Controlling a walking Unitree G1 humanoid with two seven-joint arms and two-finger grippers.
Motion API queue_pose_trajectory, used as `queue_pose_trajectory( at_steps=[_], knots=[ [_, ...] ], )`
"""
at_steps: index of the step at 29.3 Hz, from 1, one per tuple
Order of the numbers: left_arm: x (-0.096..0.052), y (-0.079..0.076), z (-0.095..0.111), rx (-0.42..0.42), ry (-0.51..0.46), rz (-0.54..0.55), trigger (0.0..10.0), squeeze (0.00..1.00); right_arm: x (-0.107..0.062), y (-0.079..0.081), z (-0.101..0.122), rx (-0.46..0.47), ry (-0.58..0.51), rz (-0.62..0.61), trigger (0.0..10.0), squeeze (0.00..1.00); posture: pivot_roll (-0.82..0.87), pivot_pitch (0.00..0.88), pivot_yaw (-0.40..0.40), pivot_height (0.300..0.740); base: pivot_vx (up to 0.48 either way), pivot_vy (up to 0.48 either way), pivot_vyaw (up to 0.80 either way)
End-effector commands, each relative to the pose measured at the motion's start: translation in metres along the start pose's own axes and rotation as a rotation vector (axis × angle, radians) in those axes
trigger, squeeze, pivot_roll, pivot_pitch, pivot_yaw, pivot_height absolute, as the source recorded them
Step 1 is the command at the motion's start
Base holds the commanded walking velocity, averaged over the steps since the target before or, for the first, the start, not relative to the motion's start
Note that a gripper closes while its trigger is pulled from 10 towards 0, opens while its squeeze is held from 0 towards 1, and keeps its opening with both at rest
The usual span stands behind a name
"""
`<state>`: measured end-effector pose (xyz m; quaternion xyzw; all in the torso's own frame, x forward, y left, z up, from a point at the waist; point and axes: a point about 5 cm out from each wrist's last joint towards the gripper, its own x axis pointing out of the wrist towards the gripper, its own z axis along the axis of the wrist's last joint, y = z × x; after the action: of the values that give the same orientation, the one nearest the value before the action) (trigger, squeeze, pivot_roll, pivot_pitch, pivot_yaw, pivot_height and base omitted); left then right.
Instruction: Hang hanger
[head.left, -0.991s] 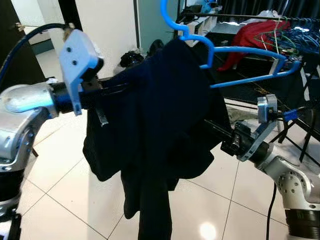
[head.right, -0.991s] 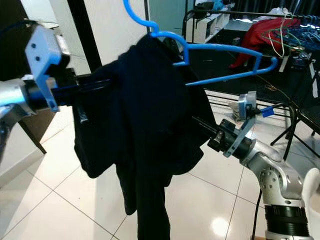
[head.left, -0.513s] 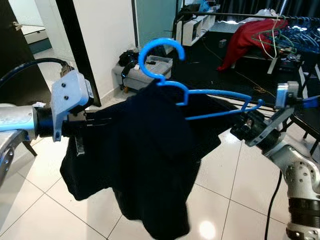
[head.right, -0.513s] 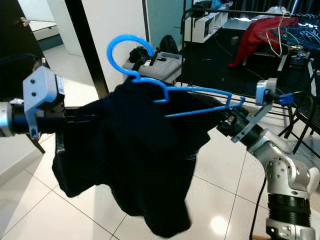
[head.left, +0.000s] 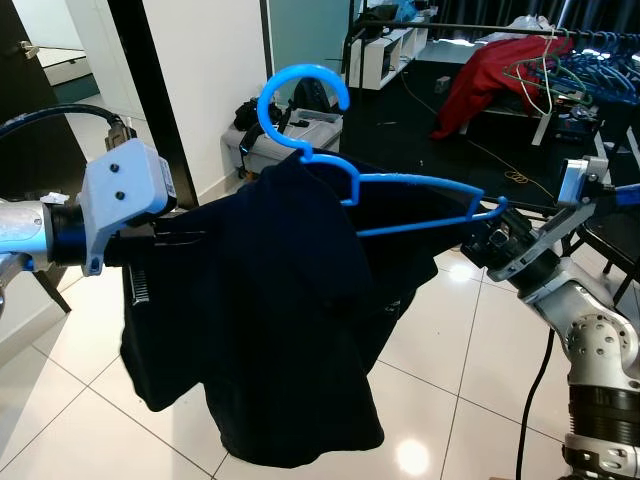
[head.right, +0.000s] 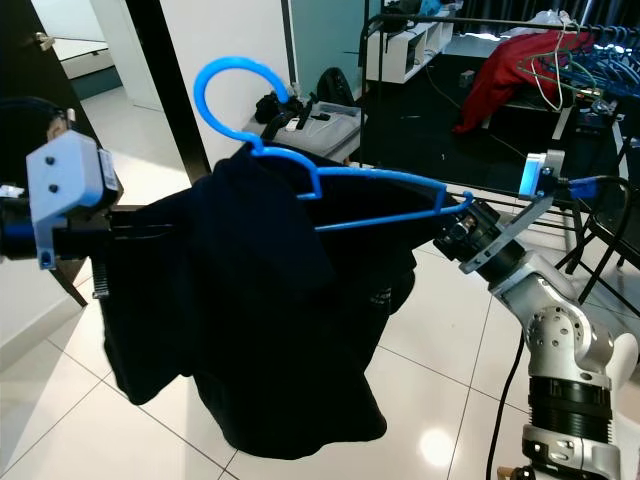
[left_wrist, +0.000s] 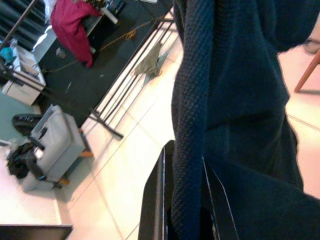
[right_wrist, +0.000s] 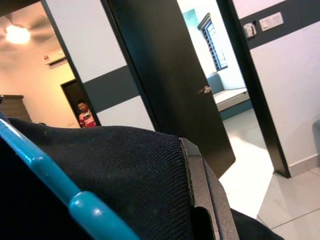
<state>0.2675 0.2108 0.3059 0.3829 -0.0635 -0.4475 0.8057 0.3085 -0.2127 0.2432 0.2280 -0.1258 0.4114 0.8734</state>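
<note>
A blue plastic hanger (head.left: 400, 190) carries a dark navy garment (head.left: 270, 330), held in the air between my two arms. Its hook (head.left: 300, 90) points up, and its bare right arm juts out of the cloth. My left gripper (head.left: 190, 230) is buried in the garment's left side. In the left wrist view a fold of the cloth (left_wrist: 192, 125) is pinched between its black fingers (left_wrist: 155, 200). My right gripper (head.left: 478, 240) sits at the hanger's right end. There one finger (right_wrist: 200, 190) presses against the cloth beside the blue hanger (right_wrist: 50, 175).
A clothes rack stands at the back right with a red garment (head.left: 490, 70) and several blue hangers (head.left: 590, 60). A grey stool with a black bag (head.left: 270, 135) stands on the tiled floor by the dark door frame (head.left: 140, 90). A person (right_wrist: 86, 115) stands far off in a doorway.
The hanger and garment have come down from close before the camera. The grippers have drawn wider apart, and the hanger now lies flatter. The view has shifted too.
</note>
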Motion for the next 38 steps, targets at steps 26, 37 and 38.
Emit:
queue_pose_trajectory(
  at_steps=[26,37,38],
  knots=[
    [-0.012,0.027,-0.023,-0.047,0.071,0.298,10.0,0.00,0.010,0.008,-0.006,0.064,-0.032,-0.002,0.0,0.00,-0.04,0.000,0.010,0.740,0.000,0.000,0.00],
    [0.029,0.006,-0.021,-0.230,-0.088,0.383,10.0,0.00,0.028,0.010,-0.026,0.093,0.010,-0.024,0.0,0.00,-0.03,0.000,0.009,0.740,0.000,0.000,0.00],
    [0.033,0.000,-0.023,-0.243,-0.081,0.383,10.0,0.00,0.029,0.010,-0.028,0.092,0.017,-0.032,0.0,0.00,-0.03,0.000,0.005,0.740,0.000,0.000,0.00]
  ],
)
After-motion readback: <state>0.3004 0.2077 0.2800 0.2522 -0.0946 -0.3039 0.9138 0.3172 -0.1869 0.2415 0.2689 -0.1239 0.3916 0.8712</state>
